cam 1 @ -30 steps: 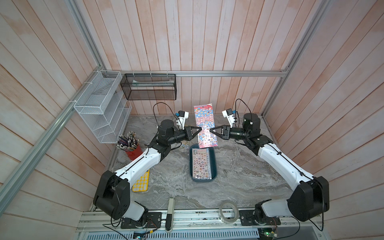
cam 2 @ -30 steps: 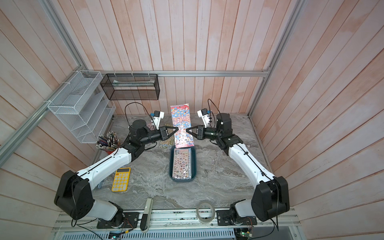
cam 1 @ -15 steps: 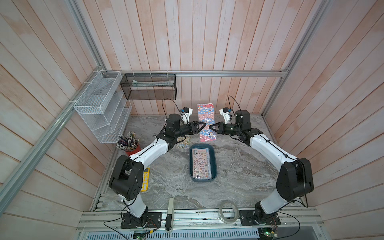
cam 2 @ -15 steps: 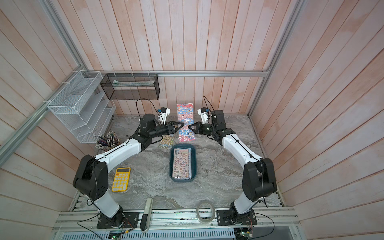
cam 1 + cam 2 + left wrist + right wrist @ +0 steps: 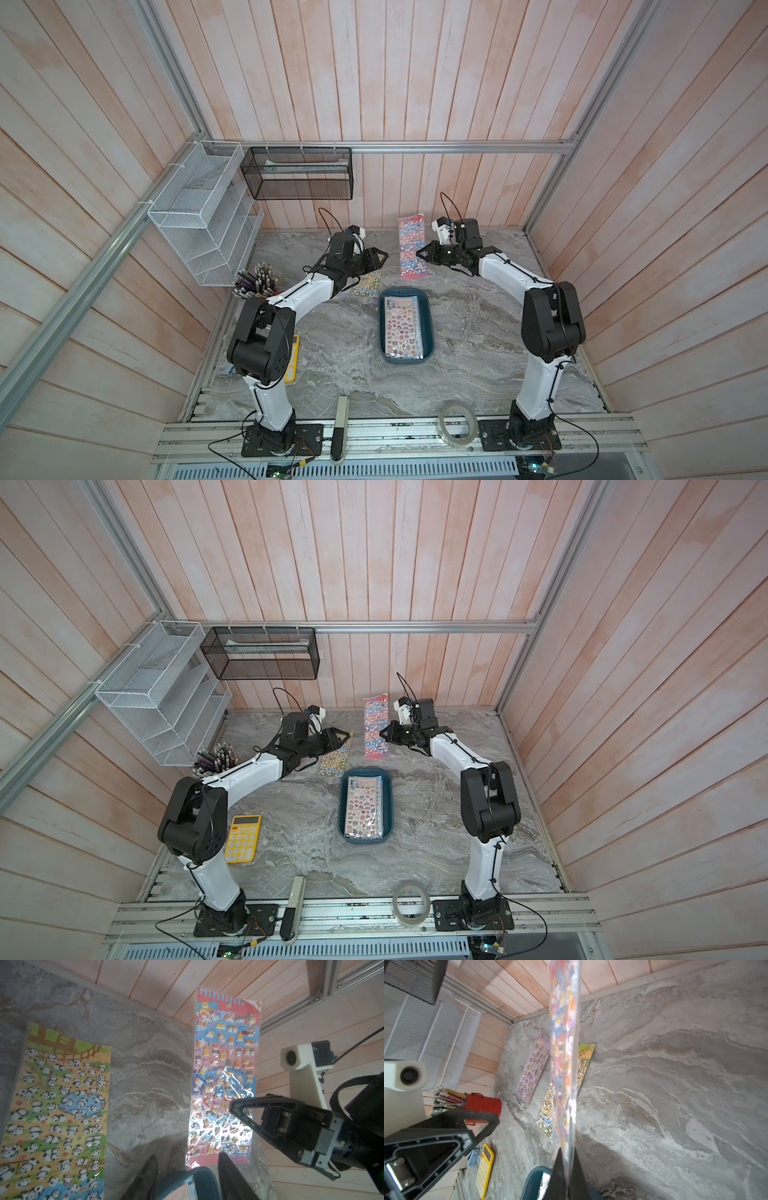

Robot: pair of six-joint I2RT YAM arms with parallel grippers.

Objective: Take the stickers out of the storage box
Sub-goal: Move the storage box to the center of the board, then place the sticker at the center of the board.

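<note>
Within pink plank walls [image 5: 374, 83], grey marbled tabletop [image 5: 478, 332]

**Top pair.** Two eyes side by side, high above the front rail [image 5: 395, 432], tilted down toward the back wall [image 5: 374, 83]. Distant. Both top views take in the whole worktop [image 5: 478, 332] and the storage box [image 5: 405, 360]; fields nearly equal, slightly offset sideways.

**Left wrist.** Behind the left hand [image 5: 188, 1155], looking out along it. Close. Faces the flat of the pink sticker sheet [image 5: 224, 1064] and the right hand [image 5: 233, 1106].

**Right wrist.** Behind the right hand [image 5: 568, 1149]. Very close, edge-on to the same sheet. Faces the left hand [image 5: 492, 1122] and white rack [image 5: 436, 1043].

**Wrist views share:** panda sheet [image 5: 54, 1105] on the worktop, box rim, each the other's camera mount [image 5: 295, 1057].
</note>
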